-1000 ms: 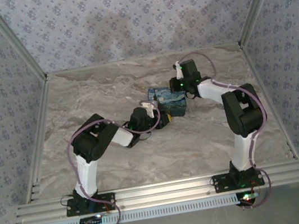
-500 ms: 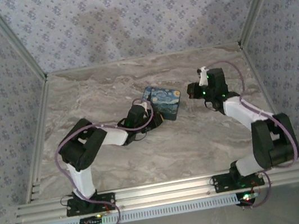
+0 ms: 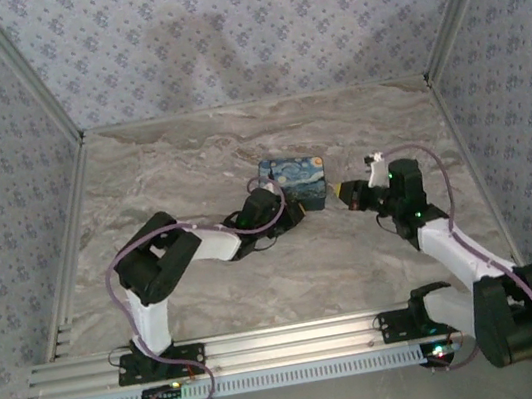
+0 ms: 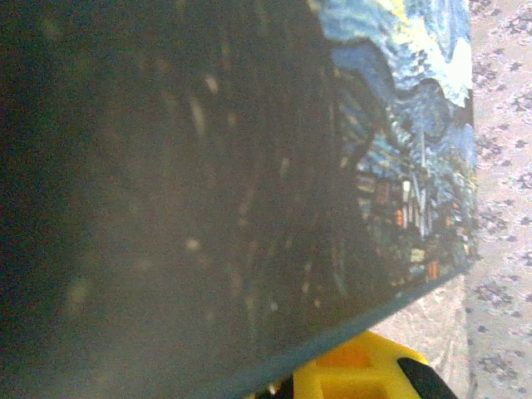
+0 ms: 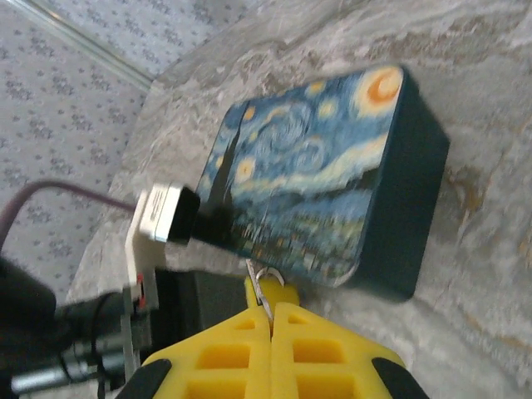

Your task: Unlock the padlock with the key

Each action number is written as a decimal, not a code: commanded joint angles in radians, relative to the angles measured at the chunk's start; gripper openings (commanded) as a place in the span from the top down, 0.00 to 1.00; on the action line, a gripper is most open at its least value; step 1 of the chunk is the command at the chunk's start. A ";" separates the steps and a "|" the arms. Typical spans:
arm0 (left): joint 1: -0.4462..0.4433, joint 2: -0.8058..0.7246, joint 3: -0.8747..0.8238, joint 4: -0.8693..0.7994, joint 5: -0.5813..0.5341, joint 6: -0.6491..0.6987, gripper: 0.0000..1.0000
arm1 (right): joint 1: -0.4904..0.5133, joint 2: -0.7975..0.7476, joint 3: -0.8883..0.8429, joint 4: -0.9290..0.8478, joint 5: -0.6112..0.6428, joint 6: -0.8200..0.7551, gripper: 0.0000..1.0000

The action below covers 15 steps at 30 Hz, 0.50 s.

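At the tip of the right end effector (image 5: 268, 306), the two yellow fingers are pressed together and pinch a small silvery metal piece with a ring, which looks like the key (image 5: 264, 288). It sticks out forward from between the fingertips. Straight ahead of it, very near its tip, lies a flat blue box (image 5: 309, 170) printed with a swirling night-sky painting, resting on the marbled tabletop (image 3: 189, 161). From above, this end effector sits just off the box's right near corner, pointing toward it.

The left end effector (image 3: 291, 213) is low at the opposite, left near corner of the box. Its wrist camera is so close that the printed lid is mostly a dark blur, with one yellow finger (image 4: 357, 370) just below the box's edge. Its fingers are almost closed, probably on something thin between them.
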 commanded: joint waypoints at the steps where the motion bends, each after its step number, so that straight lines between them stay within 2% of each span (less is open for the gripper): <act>1: 0.019 0.017 0.029 0.041 0.115 -0.060 1.00 | -0.005 -0.087 -0.085 0.068 -0.044 0.129 1.00; 7: 0.050 0.010 0.095 0.047 0.215 -0.099 1.00 | 0.017 -0.203 -0.237 0.179 0.004 0.292 1.00; 11: 0.064 -0.009 0.099 0.061 0.226 -0.132 1.00 | 0.054 -0.246 -0.297 0.272 0.044 0.401 1.00; 15: 0.076 -0.030 0.092 0.070 0.228 -0.140 1.00 | 0.090 -0.284 -0.301 0.284 0.103 0.457 1.00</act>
